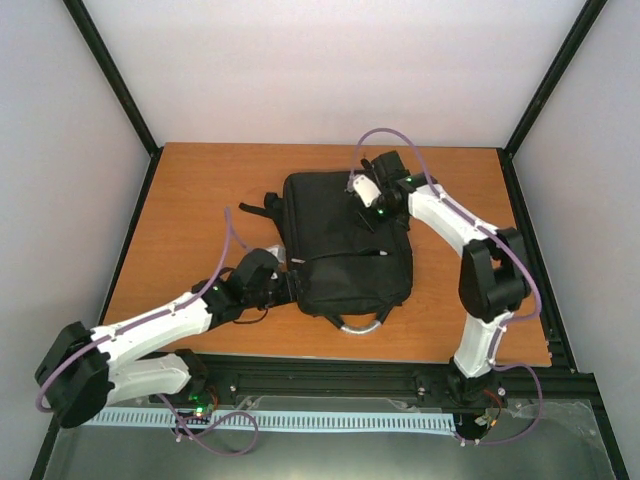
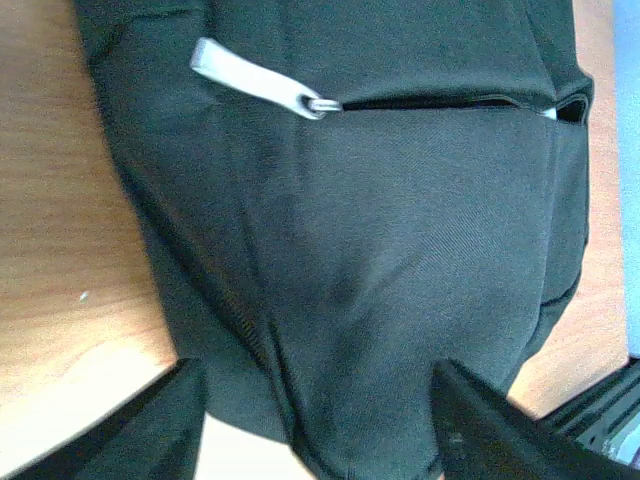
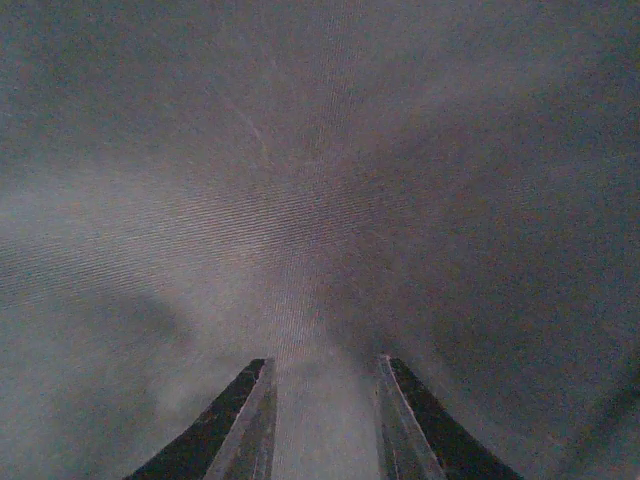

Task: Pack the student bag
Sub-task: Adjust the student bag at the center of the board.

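My left hand [image 2: 315,385], spread wide, straddles the student bag [image 1: 335,250] toward the left edge of the surface [image 1: 195,190] while my right hand [image 3: 325,370] pinches a shallow fabric fold that could slip loose.

The backpack [image 1: 340,250] was plain black, its zipper pull [image 2: 255,78] pale grey, the table [image 1: 200,190] orange-brown woodgrain.

The left arm [image 1: 150,335] and right arm [image 1: 445,212] I drive wear white shells over black joint housings, each trailed by a lilac cable [image 1: 385,130], green lights [image 1: 382,212] glowing; my right gripper [image 3: 323,365] has dark, pale-edged fingers [image 3: 212,440].
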Available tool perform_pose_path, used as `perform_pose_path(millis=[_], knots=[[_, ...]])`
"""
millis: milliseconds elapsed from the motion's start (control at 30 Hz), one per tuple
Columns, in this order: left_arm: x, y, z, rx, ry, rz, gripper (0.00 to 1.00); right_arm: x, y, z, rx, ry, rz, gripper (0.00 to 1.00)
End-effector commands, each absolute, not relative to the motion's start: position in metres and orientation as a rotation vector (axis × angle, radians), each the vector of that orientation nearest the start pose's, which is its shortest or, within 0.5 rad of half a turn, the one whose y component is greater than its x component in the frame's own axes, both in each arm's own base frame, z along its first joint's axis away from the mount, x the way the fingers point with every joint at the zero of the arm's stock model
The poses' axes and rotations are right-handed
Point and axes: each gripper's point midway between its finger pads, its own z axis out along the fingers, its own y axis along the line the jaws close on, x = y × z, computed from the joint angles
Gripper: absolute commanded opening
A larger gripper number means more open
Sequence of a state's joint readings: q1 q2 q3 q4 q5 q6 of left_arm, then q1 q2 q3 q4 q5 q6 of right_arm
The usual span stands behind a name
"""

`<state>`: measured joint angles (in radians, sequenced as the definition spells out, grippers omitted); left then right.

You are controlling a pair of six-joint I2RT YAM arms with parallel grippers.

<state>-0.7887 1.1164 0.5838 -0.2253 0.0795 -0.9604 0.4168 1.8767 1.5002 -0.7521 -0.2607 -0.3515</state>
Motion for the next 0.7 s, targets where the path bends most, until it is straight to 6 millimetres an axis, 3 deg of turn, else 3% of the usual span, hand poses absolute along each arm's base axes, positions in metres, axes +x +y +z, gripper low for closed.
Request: perform_pose_path(millis=[0, 67, 200, 267, 367, 433, 500, 533, 667], knots=[[0.219, -0.215, 0.135, -0.176, 2.474, -0.780, 0.82, 0.385, 0.221, 0.191, -1.048, 2.274, 0.371, 0.27], [0.227, -0.196, 0.146, -0.202, 2.431, -0.676, 0.91, 0.370, 0.226, 0.212, -1.069, 2.188, 0.408, 0.27], [0.249, -0.187, 0.155, -0.220, 2.432, -0.673, 0.89, 0.342, 0.234, 0.258, -1.109, 2.016, 0.455, 0.30], [0.260, -0.190, 0.154, -0.228, 2.441, -0.718, 0.84, 0.339, 0.232, 0.273, -1.091, 1.984, 0.408, 0.31], [0.279, -0.199, 0.156, -0.230, 2.439, -0.761, 0.79, 0.350, 0.211, 0.299, -0.976, 1.941, 0.234, 0.35], [0.292, -0.201, 0.155, -0.242, 2.443, -0.772, 0.77, 0.354, 0.197, 0.317, -0.916, 1.868, 0.128, 0.51], [0.305, -0.204, 0.151, -0.268, 2.460, -0.795, 0.77, 0.357, 0.184, 0.328, -0.857, 1.821, 0.058, 0.85], [0.310, -0.206, 0.150, -0.278, 2.469, -0.825, 0.77, 0.356, 0.182, 0.327, -0.854, 1.815, 0.058, 0.97], [0.328, -0.218, 0.140, -0.272, 2.504, -0.903, 0.71, 0.336, 0.201, 0.305, -1.005, 1.881, 0.203, 1.00]])
